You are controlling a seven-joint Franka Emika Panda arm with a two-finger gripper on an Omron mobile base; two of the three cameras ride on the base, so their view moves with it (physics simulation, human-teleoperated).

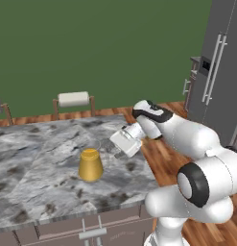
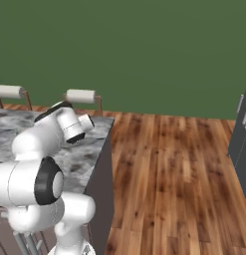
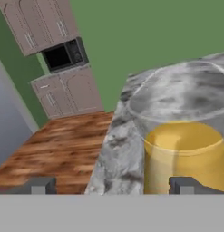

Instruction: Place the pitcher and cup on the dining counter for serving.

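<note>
the pitcher (image 1: 90, 163) (yellow-orange below, clear glass above) stood upright on the marbled worktop (image 1: 38, 163) of the dining island, near its right edge. the gripper (image 1: 121, 152) hung just to the pitcher's right, its fingers (image 3: 186, 185) spread wide and holding nothing; in the hand view one tip lay before the pitcher's lower wall, the other (image 3: 38, 186) over the wooden floor (image 2: 179, 169). two stools (image 1: 73, 100) stood beyond the island.

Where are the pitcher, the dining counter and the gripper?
pitcher (image 1: 90, 167): left base view, yellow lower body.
dining counter (image 1: 38, 144): left base view, bare marble top.
gripper (image 3: 111, 186): hand view, between the fingertips.
</note>
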